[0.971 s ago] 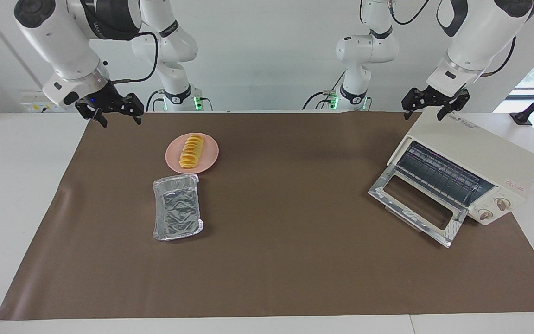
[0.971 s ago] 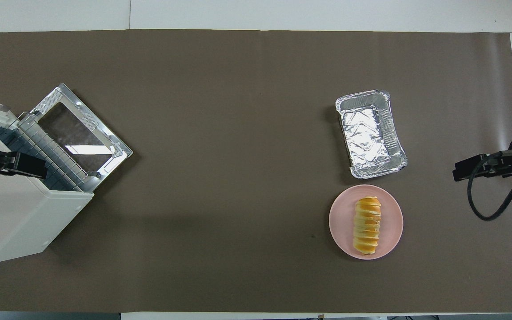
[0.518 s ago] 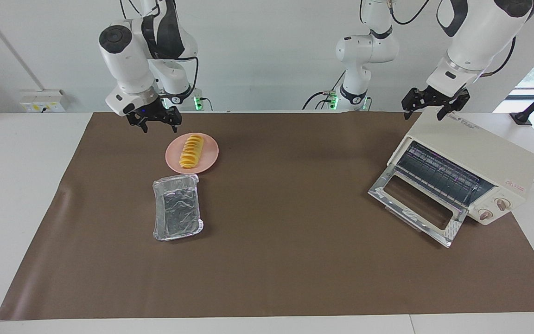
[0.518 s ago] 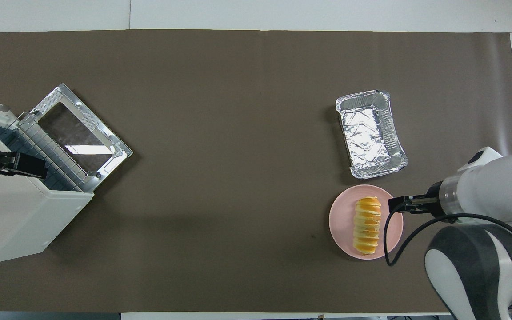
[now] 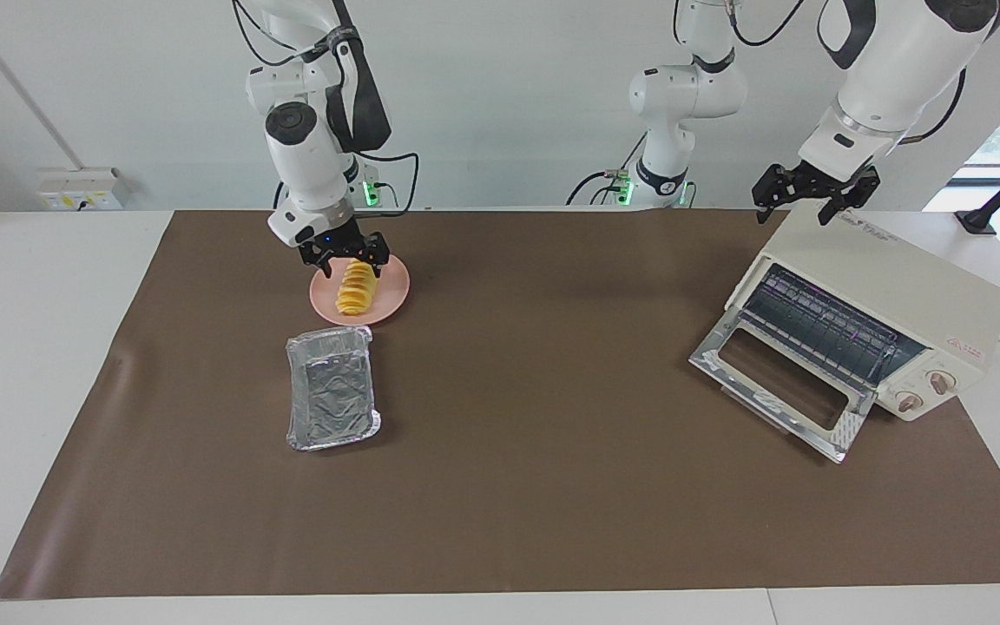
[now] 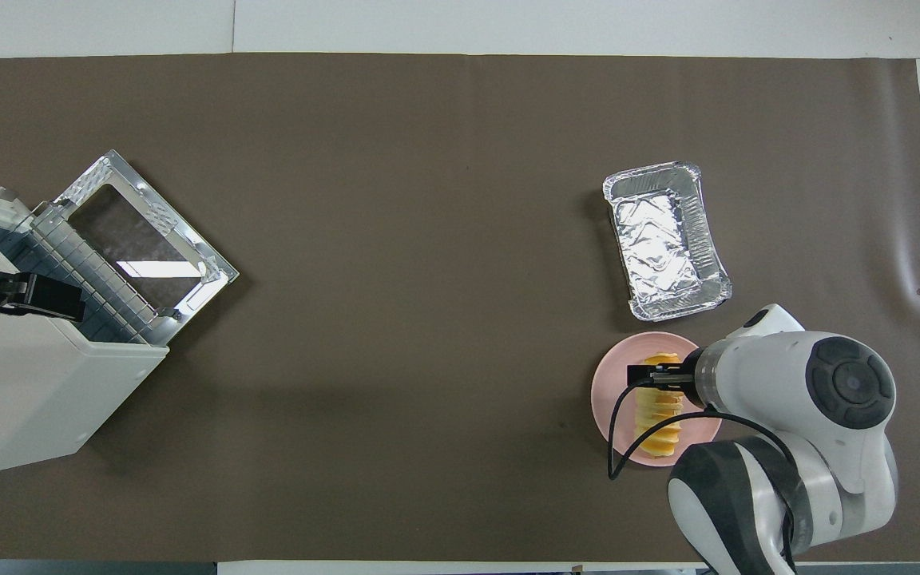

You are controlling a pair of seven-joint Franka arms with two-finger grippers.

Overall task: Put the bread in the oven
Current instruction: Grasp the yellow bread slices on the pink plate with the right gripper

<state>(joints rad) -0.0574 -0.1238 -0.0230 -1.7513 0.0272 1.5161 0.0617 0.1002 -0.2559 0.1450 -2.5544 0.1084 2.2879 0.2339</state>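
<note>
One camera sits high across the worktop (image 5: 500,521), facing the robots, taking in their bases and the whole mat. The other hangs above the robots' end, looking steeply down. Both share the mat, the oven (image 5: 865,321) (image 6: 37,383) and the plate (image 5: 391,299) (image 6: 612,399).

Bread (image 5: 356,287) on plate (image 5: 390,298), beside foil tray (image 5: 332,399).
</note>
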